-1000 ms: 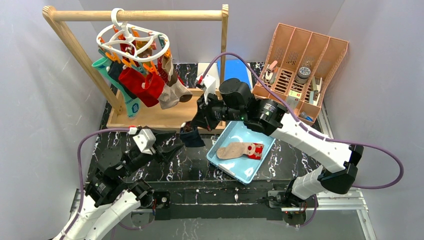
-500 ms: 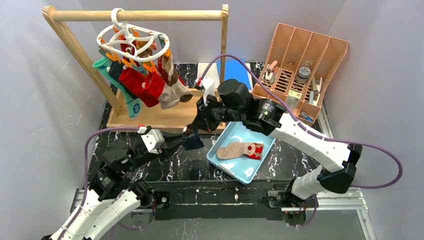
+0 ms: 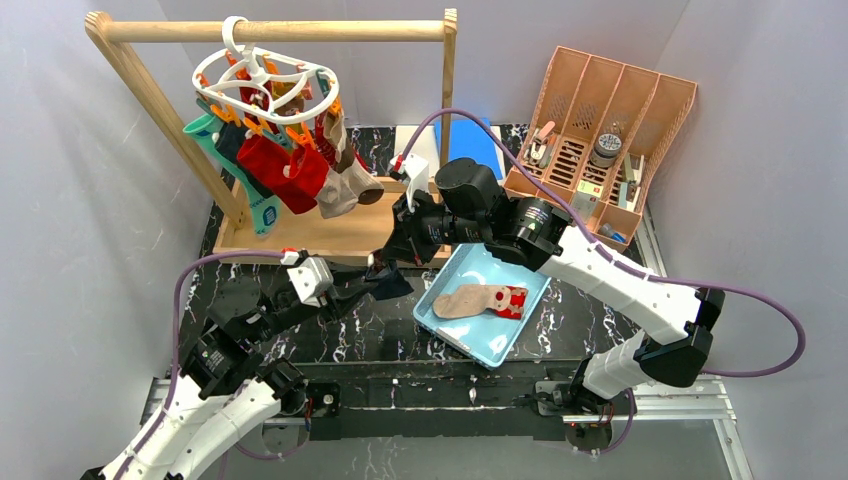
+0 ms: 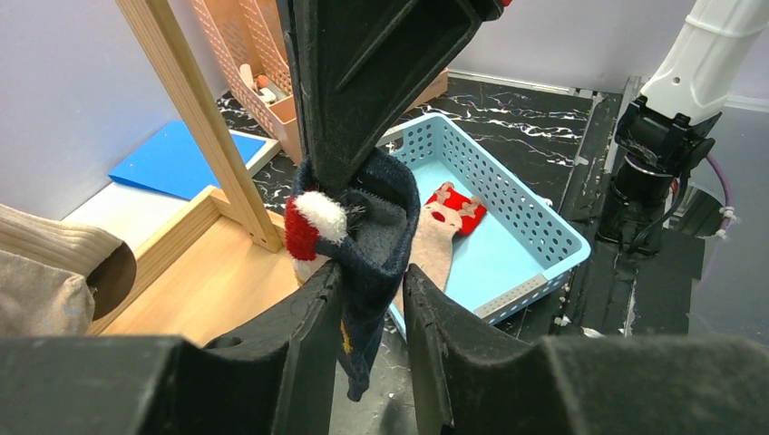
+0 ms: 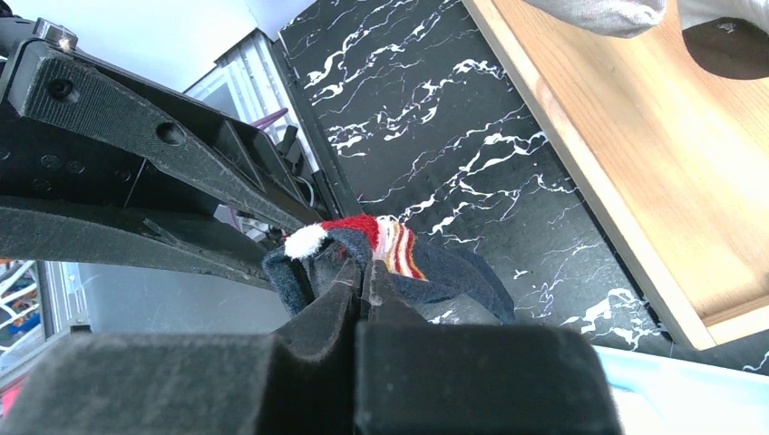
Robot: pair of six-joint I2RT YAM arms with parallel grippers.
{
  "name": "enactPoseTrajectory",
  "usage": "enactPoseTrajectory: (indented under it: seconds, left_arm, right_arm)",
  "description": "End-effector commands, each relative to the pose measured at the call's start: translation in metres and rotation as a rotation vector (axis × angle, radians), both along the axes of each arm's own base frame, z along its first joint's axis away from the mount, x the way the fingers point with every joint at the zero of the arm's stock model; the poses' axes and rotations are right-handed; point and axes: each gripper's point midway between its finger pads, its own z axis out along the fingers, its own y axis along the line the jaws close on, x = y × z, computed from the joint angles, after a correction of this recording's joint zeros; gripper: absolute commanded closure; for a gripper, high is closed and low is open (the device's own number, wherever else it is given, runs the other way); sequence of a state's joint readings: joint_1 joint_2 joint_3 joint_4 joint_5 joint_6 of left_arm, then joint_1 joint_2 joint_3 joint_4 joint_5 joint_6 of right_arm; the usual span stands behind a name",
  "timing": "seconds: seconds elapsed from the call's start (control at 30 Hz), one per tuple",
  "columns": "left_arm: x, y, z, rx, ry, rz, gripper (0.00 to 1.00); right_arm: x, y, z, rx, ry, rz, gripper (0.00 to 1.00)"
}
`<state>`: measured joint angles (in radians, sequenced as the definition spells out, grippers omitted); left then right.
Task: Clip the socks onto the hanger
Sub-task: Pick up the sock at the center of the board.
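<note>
Navy sock (image 3: 386, 284): hanging between both grippers. Right gripper (image 5: 363, 276): pinching its top edge, jaws together, showing in right wrist view. Left gripper (image 4: 370, 281): closing around sock lower down, showing in left wrist view. Hanger (image 3: 262, 78): hanging on rail (image 3: 290, 32), well apart.

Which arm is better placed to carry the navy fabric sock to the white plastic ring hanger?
Probably the left: the left gripper is closing around the navy fabric sock, and the white plastic ring hanger hangs on its side of the wooden rail.
</note>
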<state>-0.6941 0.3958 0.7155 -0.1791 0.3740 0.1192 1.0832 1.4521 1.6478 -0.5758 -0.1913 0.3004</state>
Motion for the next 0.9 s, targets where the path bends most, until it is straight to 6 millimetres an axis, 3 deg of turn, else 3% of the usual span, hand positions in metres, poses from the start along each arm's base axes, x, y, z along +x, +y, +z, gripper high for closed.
enactPoseTrajectory:
  seconds: [0.0, 0.07, 0.2, 0.4, 0.43, 0.57, 0.73, 0.87]
  left_arm:
    - [0.001, 0.000, 0.004, -0.007, -0.014, 0.001, 0.70]
    - [0.001, -0.001, 0.004, -0.004, -0.014, 0.000, 0.74]
    - [0.000, -0.002, 0.002, 0.000, -0.008, -0.012, 1.00]
    - [0.003, 0.005, 0.000, -0.011, -0.002, 0.037, 1.00]
    - [0.004, 0.010, 0.003, -0.019, -0.009, 0.062, 1.00]
    - [0.007, 0.027, 0.007, -0.039, -0.028, 0.150, 1.00]
    - [0.004, 0.041, 0.006, -0.045, -0.037, 0.204, 1.00]
    - [0.004, 0.052, 0.005, -0.041, -0.038, 0.248, 1.00]
  right_arm:
    - [-0.006, 0.003, 0.037, 0.096, -0.030, 0.023, 0.99]
    - [-0.007, 0.003, 0.037, 0.097, -0.028, 0.023, 0.99]
    - [-0.008, 0.004, 0.037, 0.099, -0.020, 0.029, 0.99]
    - [-0.009, 0.007, 0.036, 0.100, -0.002, 0.032, 0.99]
    - [-0.007, 0.007, 0.036, 0.101, -0.001, 0.024, 0.96]
    - [-0.005, 0.005, 0.041, 0.117, -0.008, -0.001, 0.60]
    - [-0.001, 0.003, 0.045, 0.119, -0.014, -0.027, 0.42]
    - [0.004, 0.000, 0.054, 0.130, -0.041, -0.054, 0.34]
